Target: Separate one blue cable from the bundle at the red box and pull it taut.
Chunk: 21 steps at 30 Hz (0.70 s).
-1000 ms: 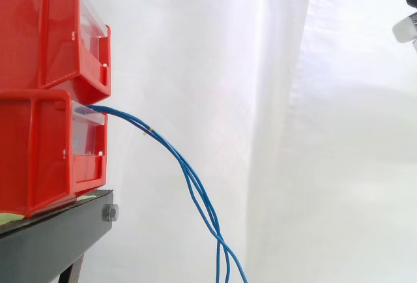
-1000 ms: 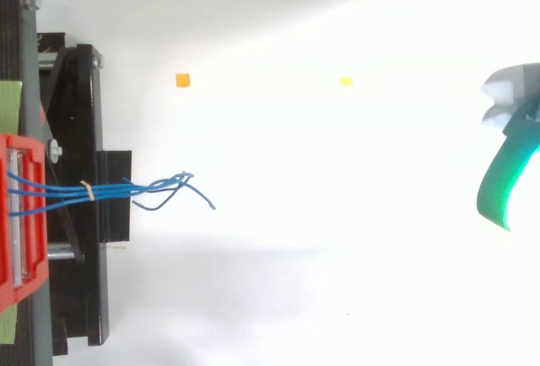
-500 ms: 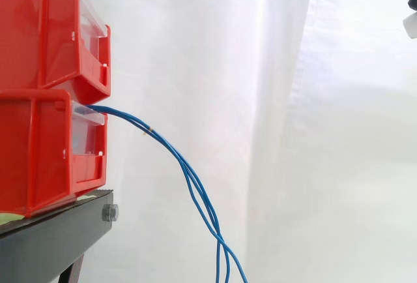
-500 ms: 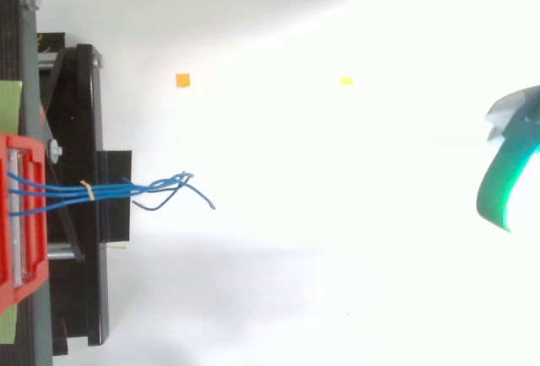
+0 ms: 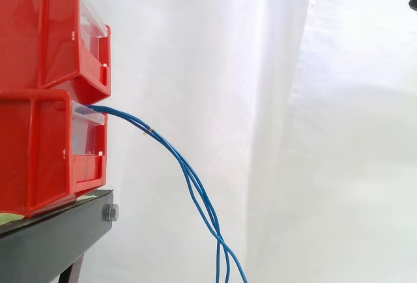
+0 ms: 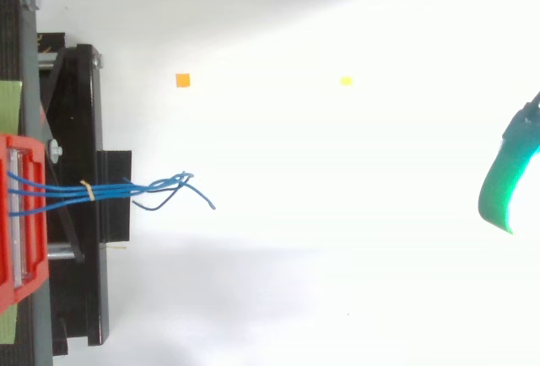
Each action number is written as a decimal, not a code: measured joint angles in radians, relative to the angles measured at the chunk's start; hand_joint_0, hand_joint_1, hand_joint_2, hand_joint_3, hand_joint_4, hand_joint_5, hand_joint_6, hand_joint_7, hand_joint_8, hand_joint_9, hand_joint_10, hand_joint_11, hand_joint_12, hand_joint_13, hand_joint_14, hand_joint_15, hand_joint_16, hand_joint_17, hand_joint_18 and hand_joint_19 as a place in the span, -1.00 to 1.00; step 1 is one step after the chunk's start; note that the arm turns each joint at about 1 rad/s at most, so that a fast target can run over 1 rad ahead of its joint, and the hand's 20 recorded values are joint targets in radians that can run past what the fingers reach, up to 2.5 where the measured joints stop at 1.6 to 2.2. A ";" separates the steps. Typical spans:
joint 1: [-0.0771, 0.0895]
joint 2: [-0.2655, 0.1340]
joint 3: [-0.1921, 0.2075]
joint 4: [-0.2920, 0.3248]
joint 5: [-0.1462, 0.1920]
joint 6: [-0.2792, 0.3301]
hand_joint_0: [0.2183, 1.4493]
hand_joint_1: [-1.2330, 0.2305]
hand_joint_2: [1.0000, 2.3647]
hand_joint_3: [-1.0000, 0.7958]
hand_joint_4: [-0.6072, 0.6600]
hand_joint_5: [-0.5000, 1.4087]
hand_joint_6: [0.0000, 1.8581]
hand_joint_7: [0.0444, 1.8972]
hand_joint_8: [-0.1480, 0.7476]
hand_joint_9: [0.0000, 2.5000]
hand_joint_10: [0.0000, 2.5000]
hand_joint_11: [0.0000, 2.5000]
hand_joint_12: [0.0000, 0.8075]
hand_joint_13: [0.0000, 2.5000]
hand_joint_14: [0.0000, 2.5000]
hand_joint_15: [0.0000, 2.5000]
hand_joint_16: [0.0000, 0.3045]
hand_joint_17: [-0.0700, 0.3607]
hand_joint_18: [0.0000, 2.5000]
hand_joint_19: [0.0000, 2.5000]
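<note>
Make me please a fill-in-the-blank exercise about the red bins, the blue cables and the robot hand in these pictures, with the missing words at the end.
1. The blue cables come out of the ___ of the two stacked red bins.
2. A thin ___ band holds the cables together.
3. The bins rest on a ___ stand.
4. In the top view the hand is at the ___ edge, touching no cable.

Missing words: lower; yellow; black; right.

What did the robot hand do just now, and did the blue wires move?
The hand stayed at the right edge, away from the bins, and took hold of nothing. The blue cables hang slack from the lower red bin, just as before.
</note>
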 measured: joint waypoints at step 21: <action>0.000 0.000 0.000 0.000 0.001 0.000 -0.57 -0.08 -1.00 -0.44 0.32 -0.77 -0.46 -0.27 0.15 -0.68 -0.99 -0.51 0.05 -0.50 -0.99 -0.63 -0.61 -0.05 -0.52 -0.66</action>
